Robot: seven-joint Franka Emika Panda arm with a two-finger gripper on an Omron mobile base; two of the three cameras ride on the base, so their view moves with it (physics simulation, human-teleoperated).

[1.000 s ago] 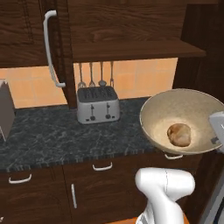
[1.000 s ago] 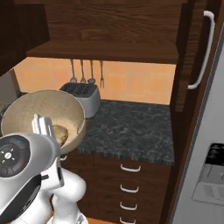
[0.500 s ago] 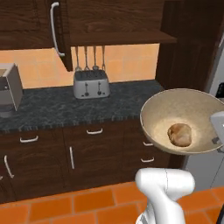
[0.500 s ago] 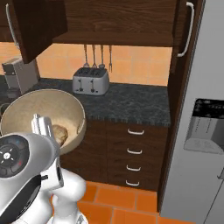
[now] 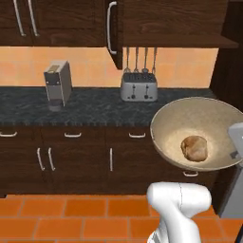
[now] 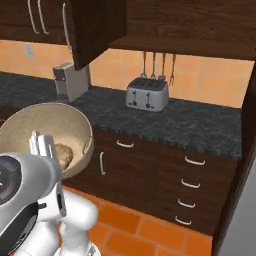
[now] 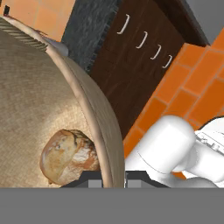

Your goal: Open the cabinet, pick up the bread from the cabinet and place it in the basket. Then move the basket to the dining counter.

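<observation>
The tan basket (image 5: 176, 122) hangs in the air in front of the lower cabinets, tilted toward me, with the brown bread (image 5: 194, 148) lying inside it. My gripper (image 5: 236, 143) is shut on the basket's right rim. From the right base view the basket (image 6: 31, 125) sits low left, the bread (image 6: 63, 154) inside, my gripper (image 6: 46, 149) on its near rim. In the hand view my gripper (image 7: 113, 178) pinches the basket rim (image 7: 93, 117), beside the bread (image 7: 67, 155). The cabinet door (image 5: 114, 34) (image 6: 93, 26) stands open. The dining counter is out of view.
A silver toaster (image 5: 138, 87) (image 6: 146, 94) and a grey appliance (image 5: 58, 86) stand on the black counter (image 5: 90, 108), with utensils (image 5: 141, 58) hanging above. Lower drawers (image 6: 187, 185) run below. Orange tile floor (image 5: 71, 218) lies between me and the cabinets.
The whole picture has shifted: the base has backed away from the counter, so more floor and cabinets show. The basket with the bread stays in my shut gripper.
</observation>
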